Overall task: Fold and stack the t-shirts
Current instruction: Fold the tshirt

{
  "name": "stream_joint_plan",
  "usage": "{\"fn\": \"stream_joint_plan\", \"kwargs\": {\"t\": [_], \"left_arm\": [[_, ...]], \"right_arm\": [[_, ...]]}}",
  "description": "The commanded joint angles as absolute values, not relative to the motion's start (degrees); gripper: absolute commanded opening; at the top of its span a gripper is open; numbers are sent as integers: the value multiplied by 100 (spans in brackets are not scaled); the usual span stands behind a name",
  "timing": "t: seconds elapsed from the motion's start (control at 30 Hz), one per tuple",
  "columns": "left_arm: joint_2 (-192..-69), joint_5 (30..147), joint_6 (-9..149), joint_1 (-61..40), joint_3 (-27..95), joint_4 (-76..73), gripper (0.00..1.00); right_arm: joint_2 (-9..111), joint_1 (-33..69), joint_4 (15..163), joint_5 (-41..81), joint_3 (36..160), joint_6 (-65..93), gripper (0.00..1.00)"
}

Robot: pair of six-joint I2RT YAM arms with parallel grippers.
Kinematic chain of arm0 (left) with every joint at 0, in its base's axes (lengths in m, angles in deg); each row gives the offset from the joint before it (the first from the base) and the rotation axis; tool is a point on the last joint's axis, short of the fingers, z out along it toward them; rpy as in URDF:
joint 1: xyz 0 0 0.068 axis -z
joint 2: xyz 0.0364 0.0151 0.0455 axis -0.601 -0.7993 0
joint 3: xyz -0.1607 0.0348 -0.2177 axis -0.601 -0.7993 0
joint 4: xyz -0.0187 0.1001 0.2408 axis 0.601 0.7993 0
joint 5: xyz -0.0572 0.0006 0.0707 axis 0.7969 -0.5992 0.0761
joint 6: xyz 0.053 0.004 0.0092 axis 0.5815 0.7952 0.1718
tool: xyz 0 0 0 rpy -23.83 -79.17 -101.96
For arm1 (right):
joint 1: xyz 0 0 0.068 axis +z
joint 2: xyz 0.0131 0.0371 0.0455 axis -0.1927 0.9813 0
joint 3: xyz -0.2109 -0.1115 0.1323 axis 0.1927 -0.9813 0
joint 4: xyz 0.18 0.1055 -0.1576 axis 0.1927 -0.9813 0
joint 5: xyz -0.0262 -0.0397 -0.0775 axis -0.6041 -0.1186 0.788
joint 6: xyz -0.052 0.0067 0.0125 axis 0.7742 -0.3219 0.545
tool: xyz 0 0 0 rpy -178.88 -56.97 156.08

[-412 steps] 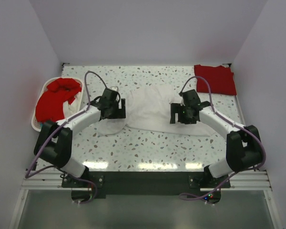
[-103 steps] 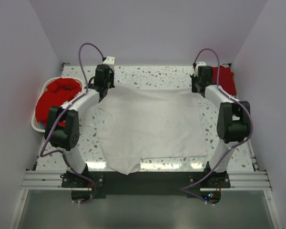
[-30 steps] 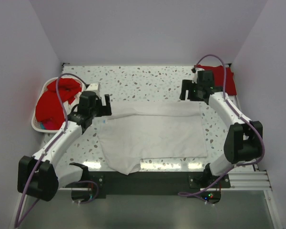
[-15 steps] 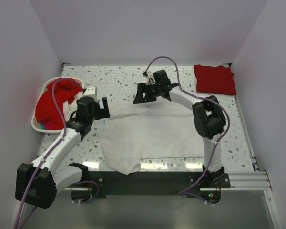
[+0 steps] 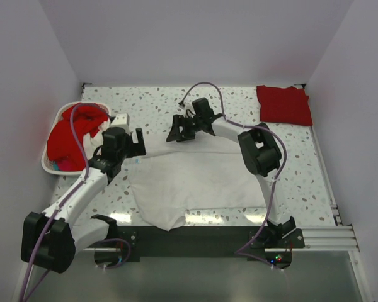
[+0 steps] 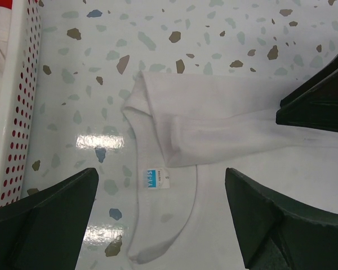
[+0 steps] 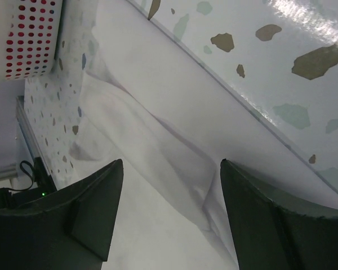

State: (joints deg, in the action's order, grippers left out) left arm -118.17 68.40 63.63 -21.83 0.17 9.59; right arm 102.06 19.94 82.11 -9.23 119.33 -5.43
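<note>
One red t-shirt (image 5: 285,104) is already lying folded at the far right corner of the table (image 5: 302,170), while the white t-shirt (image 5: 195,179) is lying at the table's middle with only its far part turned over onto itself, so its folding is, I judge, just getting going. The left claw (image 5: 127,143) is hovering wide open over the collar and blue neck label (image 6: 151,178), and the right claw (image 5: 181,133) is hanging spread over the far fold, neither gripping cloth. More red t-shirts (image 5: 72,132) are sitting bunched in the basket (image 5: 48,165) at the left, so most of the work is waiting.
</note>
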Motion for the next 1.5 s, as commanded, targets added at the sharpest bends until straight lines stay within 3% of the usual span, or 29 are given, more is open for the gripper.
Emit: {"fn": "stream_joint_plan", "kwargs": {"t": [0.0,0.47,1.0,1.47], "left_arm": [[-11847,6909,6296,-2226,91,651,100],[-11882,6900,6313,-2226,108,677,100],[-11917,6804,6305,-2226,117,712,100],[-12005,6769,6305,-2226,135,756,100]], "right_arm": [[10273,2106,8623,-1324,12167,-699,72],[10028,2220,8746,-1807,11834,-673,58],[9034,2484,8359,-1992,10437,514,60],[9016,2914,8342,-2080,10339,699,61]]}}
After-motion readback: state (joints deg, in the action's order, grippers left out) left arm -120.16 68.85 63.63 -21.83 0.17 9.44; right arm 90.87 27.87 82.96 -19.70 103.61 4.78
